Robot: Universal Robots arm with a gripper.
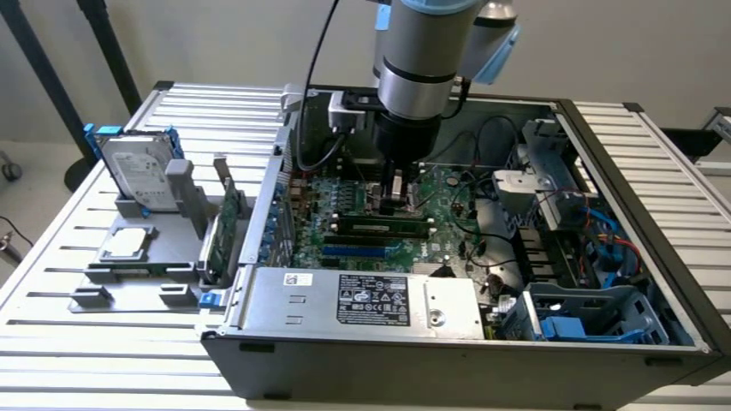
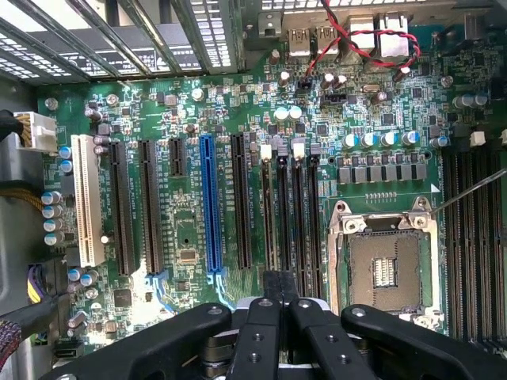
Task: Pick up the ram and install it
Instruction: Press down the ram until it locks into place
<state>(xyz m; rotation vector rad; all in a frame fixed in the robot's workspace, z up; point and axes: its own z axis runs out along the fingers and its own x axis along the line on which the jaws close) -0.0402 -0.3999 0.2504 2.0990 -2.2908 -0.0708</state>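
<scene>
Nearest, on the slatted counter (image 1: 68, 342), stands an open case (image 1: 457, 360) with a labelled power supply (image 1: 354, 300) along its front edge. Behind that lies the motherboard (image 1: 342, 205), with a blue slot (image 1: 359, 251) at its near side. Just past this slot is the ram (image 1: 377, 227), a long green stick with dark chips, set lengthwise along the slots. Directly behind and above it is the tool (image 1: 396, 201), pointing straight down under the arm (image 1: 423, 60). In the wrist view its fingers (image 2: 265, 332) are pressed together, fully shut, over the black slots beside the empty socket (image 2: 388, 269). They do not pinch the ram; whether they touch it cannot be told. At the exterior view's left, a grey fixture (image 1: 137, 274) carries a processor (image 1: 126, 244), a card (image 1: 228, 223) and, farthest back, a hard drive (image 1: 137, 171).
</scene>
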